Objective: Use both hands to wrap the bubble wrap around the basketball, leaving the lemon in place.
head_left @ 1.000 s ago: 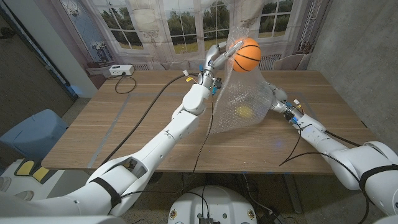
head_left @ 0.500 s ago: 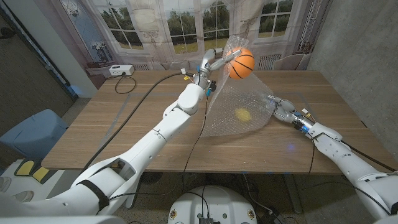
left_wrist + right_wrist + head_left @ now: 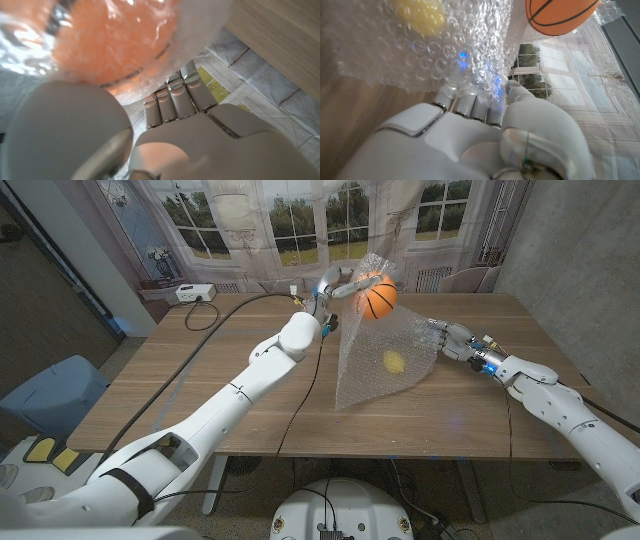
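- The basketball [image 3: 379, 297] hung in the air above the middle of the table, bundled in the top of the bubble wrap [image 3: 385, 345] and gripped through the film by the left hand [image 3: 345, 283].
- In the left wrist view the orange ball [image 3: 112, 37] showed blurred through the plastic, the hand's fingers [image 3: 176, 97] curled under it.
- The sheet draped down from the ball like a tent, its lower edge resting on the wooden table [image 3: 200, 380] near the middle.
- The lemon [image 3: 394, 362] sat on the table beneath the hanging sheet, seen through it.
- The right hand [image 3: 447, 338] pressed against the sheet's right side, its fingers [image 3: 470, 106] buried in the bubbles.
- Judged from this, the wrap was partly done: the ball's top was covered, yet most of the sheet hung loose and needed gathering under the ball.
- Open table lay left and toward the near edge; to the right, bare table ran to that edge.
- A white box [image 3: 194, 293] and cables [image 3: 240, 310] lay toward the far-left corner.
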Robot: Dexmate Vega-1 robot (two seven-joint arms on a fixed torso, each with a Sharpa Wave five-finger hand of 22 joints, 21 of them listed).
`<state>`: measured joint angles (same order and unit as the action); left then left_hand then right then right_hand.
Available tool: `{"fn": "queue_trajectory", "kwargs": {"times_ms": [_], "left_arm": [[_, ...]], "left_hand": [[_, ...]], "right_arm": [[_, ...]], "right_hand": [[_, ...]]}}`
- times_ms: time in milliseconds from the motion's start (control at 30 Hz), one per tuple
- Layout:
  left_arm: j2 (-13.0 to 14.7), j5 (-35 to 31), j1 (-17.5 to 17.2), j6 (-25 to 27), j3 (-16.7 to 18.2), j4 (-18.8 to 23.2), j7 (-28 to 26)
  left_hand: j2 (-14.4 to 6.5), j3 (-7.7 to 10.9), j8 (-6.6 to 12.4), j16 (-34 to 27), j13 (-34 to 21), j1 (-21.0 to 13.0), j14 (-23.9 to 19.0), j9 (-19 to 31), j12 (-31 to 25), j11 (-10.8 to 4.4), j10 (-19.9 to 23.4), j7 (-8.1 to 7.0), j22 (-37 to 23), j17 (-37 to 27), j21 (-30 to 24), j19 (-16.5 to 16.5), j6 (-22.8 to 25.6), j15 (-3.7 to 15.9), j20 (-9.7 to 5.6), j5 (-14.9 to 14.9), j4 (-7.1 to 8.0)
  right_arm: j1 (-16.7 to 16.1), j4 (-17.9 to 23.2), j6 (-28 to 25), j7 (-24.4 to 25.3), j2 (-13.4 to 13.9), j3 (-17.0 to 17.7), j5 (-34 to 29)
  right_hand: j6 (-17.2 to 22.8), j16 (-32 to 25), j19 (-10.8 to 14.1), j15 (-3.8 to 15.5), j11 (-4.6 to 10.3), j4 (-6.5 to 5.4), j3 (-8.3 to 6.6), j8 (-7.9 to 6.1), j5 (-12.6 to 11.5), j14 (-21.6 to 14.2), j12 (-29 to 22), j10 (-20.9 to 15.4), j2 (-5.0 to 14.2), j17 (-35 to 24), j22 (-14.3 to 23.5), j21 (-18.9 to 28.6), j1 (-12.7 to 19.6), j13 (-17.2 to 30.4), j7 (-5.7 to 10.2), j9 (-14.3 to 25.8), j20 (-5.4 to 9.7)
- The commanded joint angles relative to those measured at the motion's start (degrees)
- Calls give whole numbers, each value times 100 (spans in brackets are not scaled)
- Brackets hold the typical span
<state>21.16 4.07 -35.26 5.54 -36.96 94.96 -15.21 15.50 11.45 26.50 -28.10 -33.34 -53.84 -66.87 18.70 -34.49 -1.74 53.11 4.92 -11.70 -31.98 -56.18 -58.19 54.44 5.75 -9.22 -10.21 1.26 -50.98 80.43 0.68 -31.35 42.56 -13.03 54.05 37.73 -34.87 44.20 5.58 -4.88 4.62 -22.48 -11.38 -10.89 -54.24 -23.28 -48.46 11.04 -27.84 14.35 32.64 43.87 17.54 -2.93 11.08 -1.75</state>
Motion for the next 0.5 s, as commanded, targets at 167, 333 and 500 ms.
{"fn": "queue_trajectory", "kwargs": {"times_ms": [167,333,500], "left_arm": [[584,-192,-153,1019,25,780,-59],[765,-233,-224,1355,69,1065,-80],[918,-232,-290,1650,121,1308,-84]], "left_hand": [[-2040,1109,-4,45,-26,-2023,-782,21,33,-367,404,11,3,-35,-86,46,23,732,-162,-42,-1055],[-2038,1121,-5,58,-40,-2016,-787,27,39,-366,413,15,10,-33,-111,53,46,732,-161,-46,-1054],[-2032,1132,-16,70,-39,-2011,-791,31,54,-371,425,25,17,-34,-134,70,45,732,-160,-49,-1057]], "right_arm": [[52,1739,-741,1107,719,-365,-513],[252,1870,-808,1170,666,-566,-653],[440,1965,-913,1342,572,-738,-785]], "right_hand": [[599,-259,111,228,136,110,-240,-187,-25,-384,-265,-609,21,-235,-15,216,368,57,5,41,117],[1112,-374,150,265,163,42,-389,-343,-23,-578,-397,-953,79,-358,-14,360,483,73,-8,55,171],[1199,-388,135,284,160,-11,-451,-364,-28,-612,-409,-1021,85,-392,-10,405,506,65,-26,61,175]]}}
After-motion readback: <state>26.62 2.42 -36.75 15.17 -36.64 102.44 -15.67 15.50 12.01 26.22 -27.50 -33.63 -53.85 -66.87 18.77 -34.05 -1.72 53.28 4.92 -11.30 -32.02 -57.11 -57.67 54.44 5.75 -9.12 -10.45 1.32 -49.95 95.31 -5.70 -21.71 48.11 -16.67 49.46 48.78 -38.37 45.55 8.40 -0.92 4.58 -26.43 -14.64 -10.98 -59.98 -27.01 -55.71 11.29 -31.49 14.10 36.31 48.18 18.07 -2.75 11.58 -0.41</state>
